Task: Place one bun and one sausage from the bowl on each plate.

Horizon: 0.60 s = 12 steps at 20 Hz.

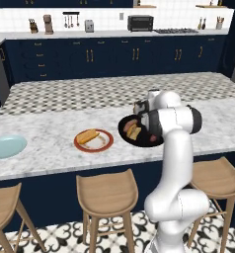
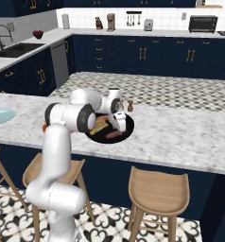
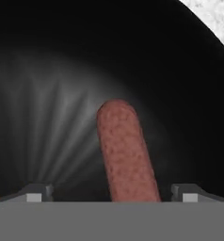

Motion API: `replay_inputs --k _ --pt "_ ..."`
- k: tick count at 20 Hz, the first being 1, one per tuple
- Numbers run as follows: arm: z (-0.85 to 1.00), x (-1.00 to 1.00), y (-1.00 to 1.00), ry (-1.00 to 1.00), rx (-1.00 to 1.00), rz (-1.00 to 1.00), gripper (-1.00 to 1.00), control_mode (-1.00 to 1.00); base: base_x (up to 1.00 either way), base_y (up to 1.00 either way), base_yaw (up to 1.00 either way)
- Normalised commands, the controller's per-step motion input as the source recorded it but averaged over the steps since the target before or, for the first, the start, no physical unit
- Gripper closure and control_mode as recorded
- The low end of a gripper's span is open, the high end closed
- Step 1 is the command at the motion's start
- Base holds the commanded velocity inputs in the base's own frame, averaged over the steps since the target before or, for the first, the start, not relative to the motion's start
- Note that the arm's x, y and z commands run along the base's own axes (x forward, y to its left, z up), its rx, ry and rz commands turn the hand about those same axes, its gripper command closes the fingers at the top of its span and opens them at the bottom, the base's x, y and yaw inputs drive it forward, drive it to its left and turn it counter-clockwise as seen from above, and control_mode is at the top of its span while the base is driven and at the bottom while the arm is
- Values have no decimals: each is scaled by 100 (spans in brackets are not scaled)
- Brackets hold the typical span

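1. The tabletop is a pale marbled island slab above dark blue fronts.
2. The black bowl sits at about 3 o'clock in the left base view.
3. The red-rimmed plate lies near the bowl at its 9 o'clock, not touching it.
4. The light blue plate rests well apart at the slab's far 9 o'clock end.
5. A small brown grinder stands upright just beside the bowl.

Black bowl, reddish-brown speckled sausage, red-brown-rimmed plate, light blue plate, grey-veined white marble counter
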Motion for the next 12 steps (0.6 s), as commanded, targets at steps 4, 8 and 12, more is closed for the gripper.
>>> replay_inputs --k 4,8,12 --pt "-67 0 -4 5 0 1 -100 -100 0 0 0" --pt "-62 0 9 0 0 3 100 -100 0 0 0" --pt "-28 -20 2 -18 0 2 100 -100 0 0 0"
